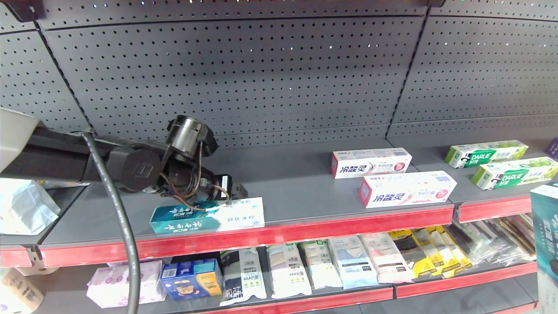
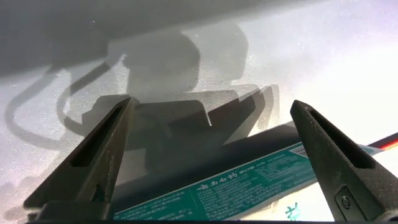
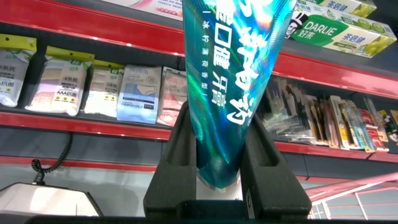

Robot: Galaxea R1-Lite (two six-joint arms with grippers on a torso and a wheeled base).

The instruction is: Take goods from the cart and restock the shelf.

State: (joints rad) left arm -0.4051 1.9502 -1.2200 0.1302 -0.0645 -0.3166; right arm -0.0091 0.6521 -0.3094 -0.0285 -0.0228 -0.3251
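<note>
- Teal toothpaste boxes: 2
- White-and-pink toothpaste boxes: 2
- Green toothpaste boxes: 2
- Blue carton: 1
- Pink-and-white soft pack: 1
- White plastic bag: 1
- Pale flat packets: 5 that can be counted
- Yellow-edged packets: number cannot be told

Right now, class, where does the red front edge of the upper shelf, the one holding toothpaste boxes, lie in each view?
Head view: the red front edge crosses the lower middle, before the teal-and-white box and green boxes.
Left wrist view: the red front edge is a sliver past the teal-and-white box's end.
Right wrist view: it runs under the green boxes, behind the teal box held by the right gripper.
Shared landmark: those boxes lying just behind it.
</note>
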